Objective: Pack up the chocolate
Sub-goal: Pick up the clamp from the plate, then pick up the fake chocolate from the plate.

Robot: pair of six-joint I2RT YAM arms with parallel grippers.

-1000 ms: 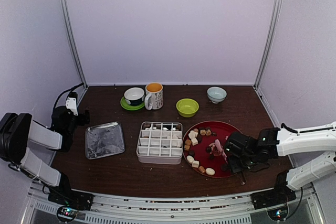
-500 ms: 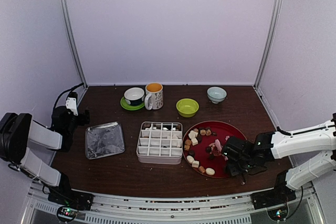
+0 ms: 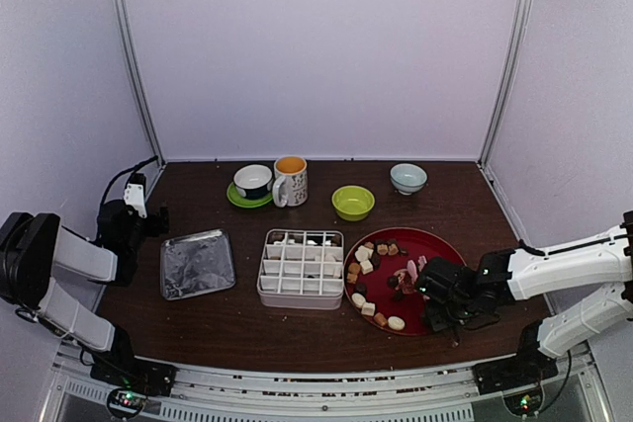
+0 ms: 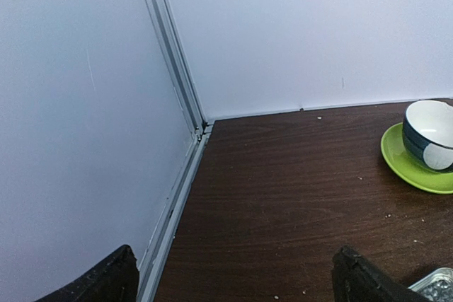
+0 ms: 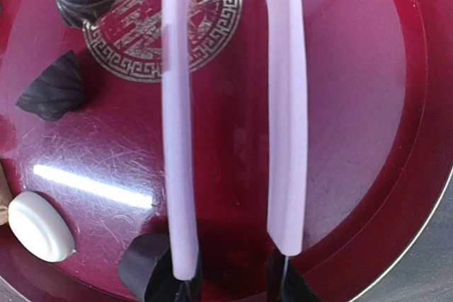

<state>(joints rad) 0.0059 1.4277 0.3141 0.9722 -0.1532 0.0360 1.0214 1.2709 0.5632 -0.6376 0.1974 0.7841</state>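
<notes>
Dark brown wood-grain table, crumb-specked, inside plain white panel walls. Chocolate pieces lie mostly on the round dark red plate, whose gold medallion has unreadable characters; a few sit in the white gridded box. Left gripper spread wide, empty; right gripper clamps pale pink tongs over the plate.

Left arm and right arm: white shells, black joints. Left gripper fingers black, apparently rough-textured.
</notes>
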